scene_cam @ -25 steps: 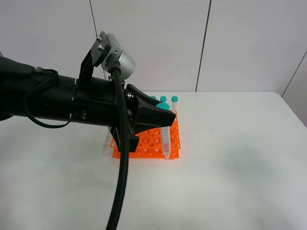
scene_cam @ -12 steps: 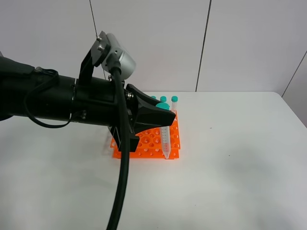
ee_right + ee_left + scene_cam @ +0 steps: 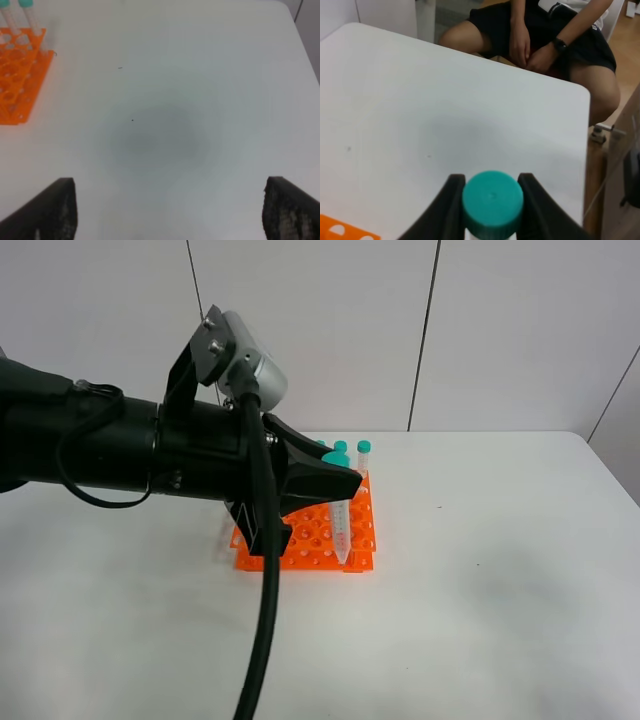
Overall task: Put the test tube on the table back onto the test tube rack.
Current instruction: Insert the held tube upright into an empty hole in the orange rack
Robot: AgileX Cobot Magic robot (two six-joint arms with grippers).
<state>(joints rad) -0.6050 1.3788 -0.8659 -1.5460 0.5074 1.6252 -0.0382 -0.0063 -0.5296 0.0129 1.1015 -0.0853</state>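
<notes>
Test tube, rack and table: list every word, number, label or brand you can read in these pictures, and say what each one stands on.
No text can be read in any view.
test tube: faint graduation marks, too small to read.
teal cap: plain, no print.
rack: no lettering visible.

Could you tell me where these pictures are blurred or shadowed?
Right wrist view: a soft shadow darkens the table, and the right gripper looks blurred. Left wrist view: the test tube cap is slightly soft. Exterior high view: evenly lit and sharp.
</notes>
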